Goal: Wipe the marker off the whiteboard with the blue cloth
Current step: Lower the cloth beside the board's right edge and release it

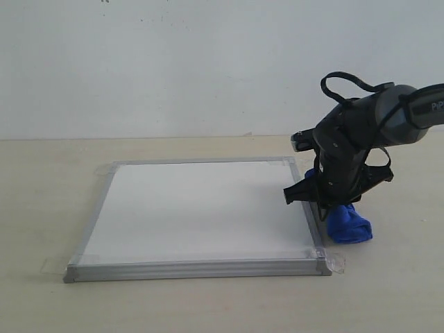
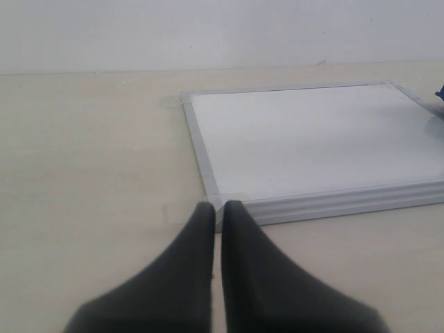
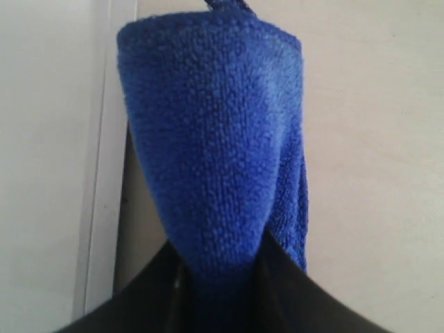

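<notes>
The whiteboard (image 1: 201,215) lies flat on the table, silver-framed, its surface plain white. No marker line shows on it in any view. My right gripper (image 1: 330,205) is just off the board's right edge, near the front right corner, shut on the blue cloth (image 1: 349,225). The cloth's free end hangs down to the table. In the right wrist view the blue cloth (image 3: 215,139) bulges out from between the jaws of the right gripper (image 3: 218,258), beside the board's frame (image 3: 104,173). My left gripper (image 2: 217,208) is shut on nothing, well above the table near a corner of the whiteboard (image 2: 312,139).
Clear tape tabs (image 1: 336,263) stick out at the board's corners. A pale wall (image 1: 208,62) rises behind the beige table (image 1: 41,187). The left arm is outside the exterior view. A sliver of blue cloth (image 2: 440,94) shows at the left wrist view's edge.
</notes>
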`<action>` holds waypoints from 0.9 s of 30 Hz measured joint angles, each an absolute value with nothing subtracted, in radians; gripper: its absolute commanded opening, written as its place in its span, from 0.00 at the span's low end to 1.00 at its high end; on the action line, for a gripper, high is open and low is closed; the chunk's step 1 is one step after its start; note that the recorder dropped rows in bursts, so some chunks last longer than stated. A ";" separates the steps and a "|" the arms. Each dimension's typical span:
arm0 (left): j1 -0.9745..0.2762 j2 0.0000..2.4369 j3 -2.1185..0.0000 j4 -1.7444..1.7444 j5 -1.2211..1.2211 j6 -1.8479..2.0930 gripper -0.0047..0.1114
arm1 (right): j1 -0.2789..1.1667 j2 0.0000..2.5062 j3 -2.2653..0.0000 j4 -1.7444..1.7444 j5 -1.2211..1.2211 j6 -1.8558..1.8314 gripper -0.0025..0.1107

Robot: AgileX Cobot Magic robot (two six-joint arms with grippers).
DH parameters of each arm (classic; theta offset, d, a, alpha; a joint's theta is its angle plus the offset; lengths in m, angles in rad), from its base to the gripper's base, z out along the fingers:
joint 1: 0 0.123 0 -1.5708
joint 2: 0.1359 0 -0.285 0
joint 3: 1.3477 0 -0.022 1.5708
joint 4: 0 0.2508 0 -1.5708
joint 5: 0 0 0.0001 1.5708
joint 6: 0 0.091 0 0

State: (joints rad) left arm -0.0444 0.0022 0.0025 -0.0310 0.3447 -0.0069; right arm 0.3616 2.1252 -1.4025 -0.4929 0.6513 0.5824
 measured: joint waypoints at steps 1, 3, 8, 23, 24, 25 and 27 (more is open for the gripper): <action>-0.044 0.002 0.002 -0.031 0.345 -0.007 0.07 | 0.362 2.125 -1.402 -0.493 0.651 0.585 0.02; -0.044 0.002 0.002 -0.031 0.345 -0.007 0.07 | 0.362 2.125 -1.402 -0.493 0.651 0.587 0.04; -0.044 0.002 0.002 -0.031 0.345 -0.007 0.07 | 0.362 2.125 -1.402 -0.473 0.620 0.589 0.29; -0.044 0.002 0.002 -0.031 0.345 -0.007 0.07 | 0.362 2.125 -1.402 -0.451 0.600 0.604 0.53; -0.044 0.002 0.002 -0.031 0.345 -0.007 0.07 | 0.362 2.125 -1.402 -0.451 0.599 0.604 0.53; -0.044 0.002 0.002 -0.031 0.345 -0.007 0.07 | 0.362 2.119 -1.402 -0.451 0.599 0.606 0.53; -0.044 0.002 0.002 -0.031 0.345 -0.007 0.07 | 0.362 2.099 -1.402 -0.451 0.599 0.608 0.53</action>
State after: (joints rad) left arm -0.0444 0.0022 0.0025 -0.0310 0.3447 -0.0069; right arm 0.3616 2.0992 -1.4025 -0.4515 0.5985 0.6082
